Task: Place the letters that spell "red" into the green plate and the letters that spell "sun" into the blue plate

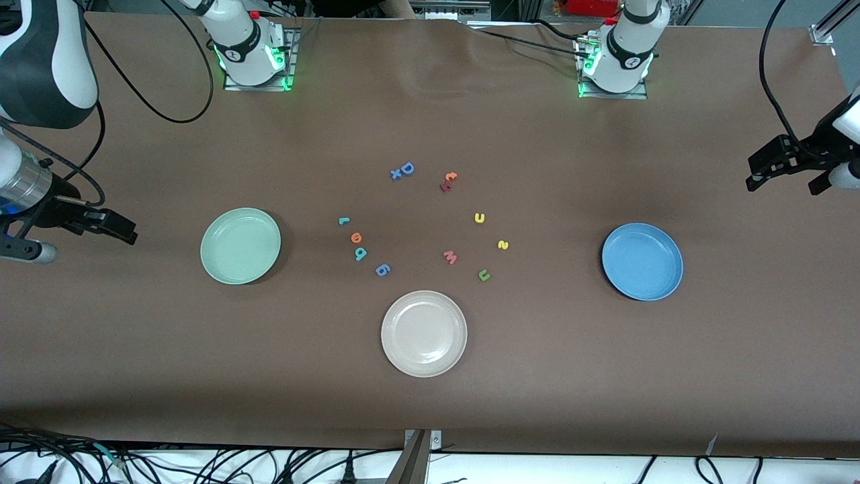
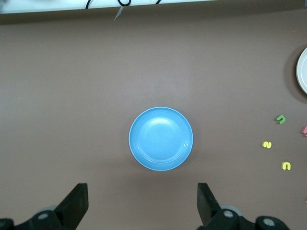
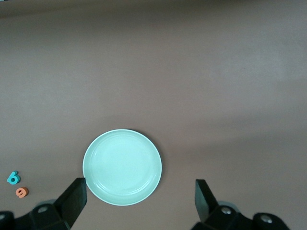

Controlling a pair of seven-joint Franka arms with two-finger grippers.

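blue plate (image 1: pixel 642 261): on the table toward the left arm's end, apart from the left gripper (image 1: pixel 786 173), which hangs high over that end with jaws wide and nothing held
green plate (image 1: pixel 240 245): toward the right arm's end, near the right gripper (image 1: pixel 107 225), which is raised, jaws wide, nothing in them
white plate (image 1: pixel 424 333): between the two, nearest the front camera
red letters: teal r (image 1: pixel 344 220), orange e (image 1: pixel 356 237), teal d (image 1: pixel 361 253) in a short line beside the green plate, well apart from both grippers
sun letters: yellow u (image 1: pixel 480 217), yellow s (image 1: pixel 503 245), green n (image 1: pixel 484 275) on the blue plate's side of the cluster
left wrist view: blue plate between the fingers (image 2: pixel 74 203); r, e, d not shown
right wrist view: green plate with e and d at the edge; no sun letters
arms: both drawn back to the table ends, waiting
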